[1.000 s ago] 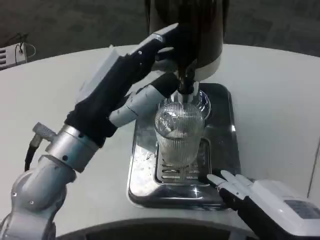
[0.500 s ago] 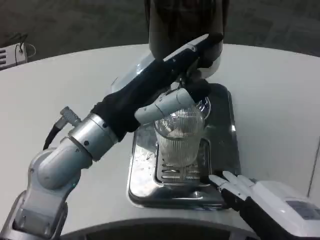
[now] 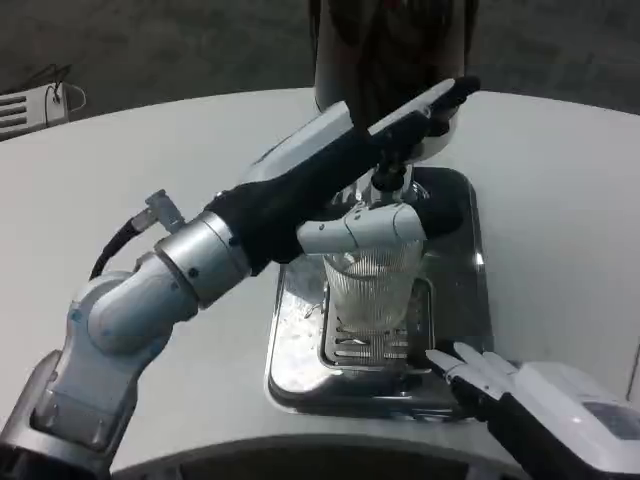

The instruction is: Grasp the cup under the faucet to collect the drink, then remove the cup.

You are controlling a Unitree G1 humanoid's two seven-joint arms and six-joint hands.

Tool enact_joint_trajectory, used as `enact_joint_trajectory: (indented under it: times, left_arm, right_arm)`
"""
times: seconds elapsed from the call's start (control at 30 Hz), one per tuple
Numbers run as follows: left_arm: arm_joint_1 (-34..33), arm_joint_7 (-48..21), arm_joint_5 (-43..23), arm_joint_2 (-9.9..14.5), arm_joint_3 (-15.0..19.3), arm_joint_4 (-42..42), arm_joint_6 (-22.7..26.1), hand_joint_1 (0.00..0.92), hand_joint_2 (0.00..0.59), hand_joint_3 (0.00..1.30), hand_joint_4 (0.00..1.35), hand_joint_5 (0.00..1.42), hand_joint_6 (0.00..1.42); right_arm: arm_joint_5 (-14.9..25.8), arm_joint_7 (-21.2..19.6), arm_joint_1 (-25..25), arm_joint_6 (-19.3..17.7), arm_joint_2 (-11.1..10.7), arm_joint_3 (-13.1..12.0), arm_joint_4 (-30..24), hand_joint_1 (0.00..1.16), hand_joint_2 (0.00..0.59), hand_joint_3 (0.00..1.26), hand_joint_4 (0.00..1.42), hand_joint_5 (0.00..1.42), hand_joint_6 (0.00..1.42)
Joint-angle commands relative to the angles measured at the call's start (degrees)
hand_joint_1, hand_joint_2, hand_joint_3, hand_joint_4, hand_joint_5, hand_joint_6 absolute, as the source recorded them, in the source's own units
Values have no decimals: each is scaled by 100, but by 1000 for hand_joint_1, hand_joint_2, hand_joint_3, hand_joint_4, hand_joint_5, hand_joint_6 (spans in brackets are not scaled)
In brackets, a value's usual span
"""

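Fingers [image 3: 400,222] of the left hand [image 3: 390,170] are open above the ribbed glass cup [image 3: 375,290], seated on the drip tray [image 3: 300,340] beneath the faucet [image 3: 388,178]; slippery, breakable glass is best gripped mid-body. Right hand [image 3: 500,385] fingers are held apart.

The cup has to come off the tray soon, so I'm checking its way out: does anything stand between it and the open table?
On the near side, yes: the right hand hovers above the tray's front edge, fingers pointing toward the cup. The left hand reaches across the cup's rim, at the faucet. Nothing visible blocks the tray's left and right sides.
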Motion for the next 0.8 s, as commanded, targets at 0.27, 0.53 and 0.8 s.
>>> enact_joint_trajectory:
  times: [0.27,0.53,0.8]
  left_arm:
    - [-48,-371,334,250,-403,447,-90,0,0,31,0,64,121]
    - [-78,-392,309,297,-367,510,-185,0,0,39,0,53,99]
    - [-84,-396,328,330,-365,520,-177,0,0,39,0,50,95]
  right_arm:
    - [1602,-586,-124,1153,440,-737,269,595,339,0,0,28,13]
    - [2567,-1653,-263,1138,453,-1097,938,706,248,0,0,63,86]
    - [3146,-2502,-626,764,266,-966,1878,755,215,0,0,19,69]
